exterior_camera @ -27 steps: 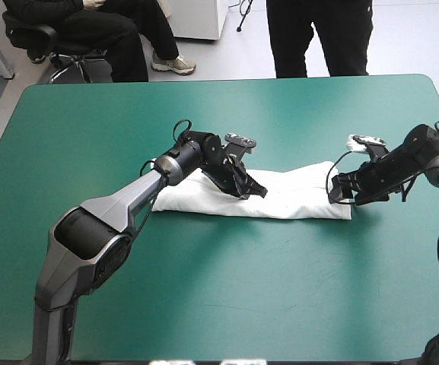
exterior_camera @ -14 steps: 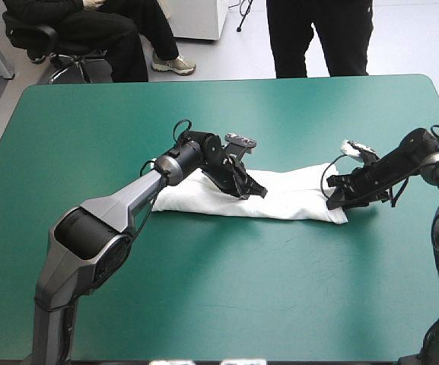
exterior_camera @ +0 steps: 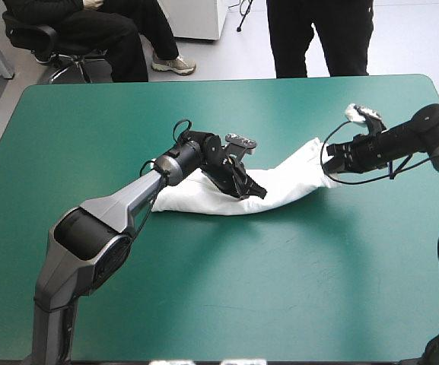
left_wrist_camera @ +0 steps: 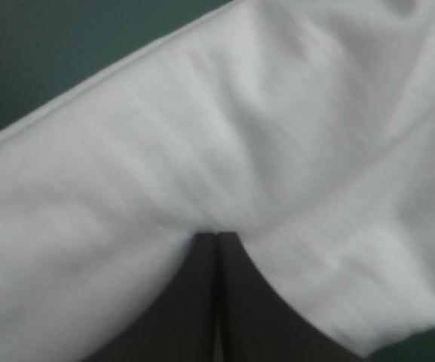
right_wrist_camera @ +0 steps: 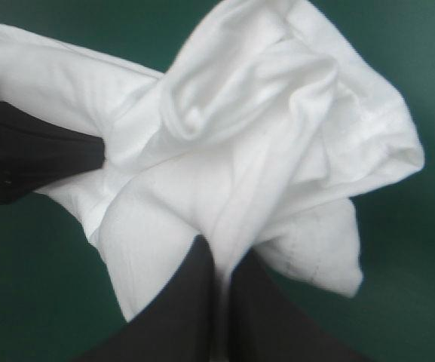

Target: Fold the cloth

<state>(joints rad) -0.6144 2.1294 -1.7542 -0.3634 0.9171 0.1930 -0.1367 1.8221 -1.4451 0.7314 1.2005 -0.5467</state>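
The white T-shirt (exterior_camera: pixel 204 199) lies as a long folded bundle across the middle of the table. My left gripper (exterior_camera: pixel 259 192) is shut, its tip pressed down on the bundle's middle. In the left wrist view the black fingers meet in one arch (left_wrist_camera: pixel 217 235) against the white cloth (left_wrist_camera: pixel 202 136). My right gripper (exterior_camera: pixel 332 166) is shut on the T-shirt's right end, which hangs lifted off the cover. In the right wrist view the cloth (right_wrist_camera: pixel 262 136) bunches between and ahead of the right gripper (right_wrist_camera: pixel 219 253), and the left gripper (right_wrist_camera: pixel 89 154) shows farther off on the bundle.
The teal-green cover (exterior_camera: pixel 227 289) surrounds the T-shirt on every side, with a wide stretch toward the near edge. The table's far edge runs well beyond the bundle.
My right gripper went from open to shut on the T-shirt's right end, then raised it and drew it toward the far edge. The left arm stayed still.
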